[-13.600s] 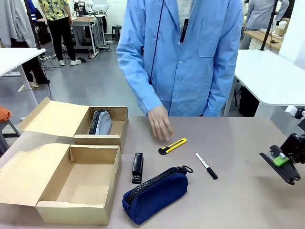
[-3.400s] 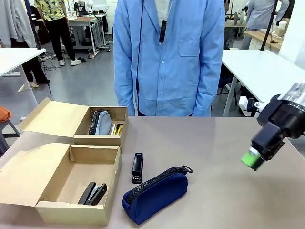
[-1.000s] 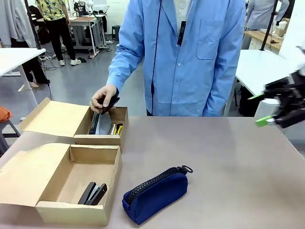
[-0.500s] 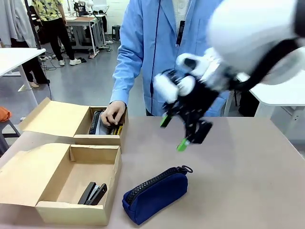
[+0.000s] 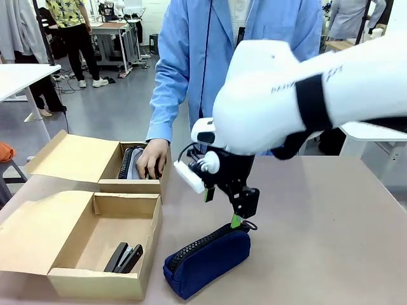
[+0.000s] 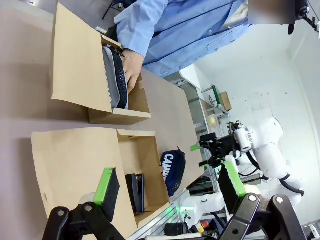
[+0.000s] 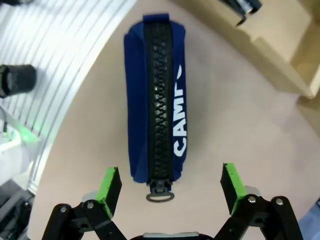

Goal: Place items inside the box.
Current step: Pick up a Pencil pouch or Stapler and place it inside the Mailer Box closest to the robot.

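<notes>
The navy blue zip pencil pouch point(image 5: 206, 257) lies on the table beside the near open cardboard box point(image 5: 95, 203). My right gripper point(image 5: 222, 208) hangs open just above the pouch's ring end. In the right wrist view the pouch point(image 7: 157, 100) lies lengthwise ahead of my right gripper point(image 7: 170, 184), whose green pads stand wide on either side of the zip ring. A black stapler point(image 5: 124, 257) lies inside the near box. My left gripper point(image 6: 170, 181) is open and empty, looking across both boxes at the pouch point(image 6: 172, 165).
The person's hand point(image 5: 152, 159) reaches into the far box point(image 5: 143, 185), which holds a grey-black pouch point(image 5: 131, 162). Both box lids lie open to the left. The right half of the table point(image 5: 331, 241) is bare.
My right arm has swung from the right side across the table and come down over the pouch's ring end. The person's hand has sunk deeper into the far box.
</notes>
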Controlling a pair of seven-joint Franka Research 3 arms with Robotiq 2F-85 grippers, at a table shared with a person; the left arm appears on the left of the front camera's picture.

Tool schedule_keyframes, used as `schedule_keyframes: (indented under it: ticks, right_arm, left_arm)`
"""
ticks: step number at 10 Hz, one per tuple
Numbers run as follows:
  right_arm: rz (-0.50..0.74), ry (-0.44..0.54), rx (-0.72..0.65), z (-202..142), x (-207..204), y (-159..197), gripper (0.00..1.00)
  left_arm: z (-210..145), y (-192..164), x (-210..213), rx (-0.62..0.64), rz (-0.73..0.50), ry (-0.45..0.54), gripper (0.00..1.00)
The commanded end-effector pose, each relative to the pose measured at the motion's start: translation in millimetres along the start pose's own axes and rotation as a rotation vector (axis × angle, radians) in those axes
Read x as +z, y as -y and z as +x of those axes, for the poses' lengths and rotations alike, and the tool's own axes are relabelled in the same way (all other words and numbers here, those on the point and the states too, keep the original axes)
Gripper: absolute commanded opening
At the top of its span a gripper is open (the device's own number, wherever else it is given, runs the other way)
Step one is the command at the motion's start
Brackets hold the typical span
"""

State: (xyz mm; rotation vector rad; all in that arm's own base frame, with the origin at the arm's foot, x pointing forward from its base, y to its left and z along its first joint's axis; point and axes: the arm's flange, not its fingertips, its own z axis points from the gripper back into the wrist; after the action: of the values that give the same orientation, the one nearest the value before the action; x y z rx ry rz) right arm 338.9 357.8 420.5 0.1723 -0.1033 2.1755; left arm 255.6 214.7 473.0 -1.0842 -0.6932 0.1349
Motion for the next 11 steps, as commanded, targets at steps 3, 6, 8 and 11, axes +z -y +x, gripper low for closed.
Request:
schedule_keyframes:
  ticks: [3, 6, 8, 11]
  right_arm:
    - [0.074, -0.056, -0.057, 4, -62, 13, 1.00]
    - [0.100, -0.066, -0.082, 2, -81, 18, 1.00]
    - [0.105, -0.072, -0.079, 2, -81, 19, 1.00]
    - [0.133, -0.063, -0.088, 1, -79, 21, 0.44]
  left_arm:
    - [-1, 1, 0, -0.018, -0.019, 0.013, 1.00]
    - [-1, 1, 0, -0.018, -0.019, 0.013, 1.00]
    - [-1, 1, 0, -0.018, -0.019, 0.013, 1.00]
    - [-1, 1, 0, -0.018, -0.019, 0.013, 1.00]
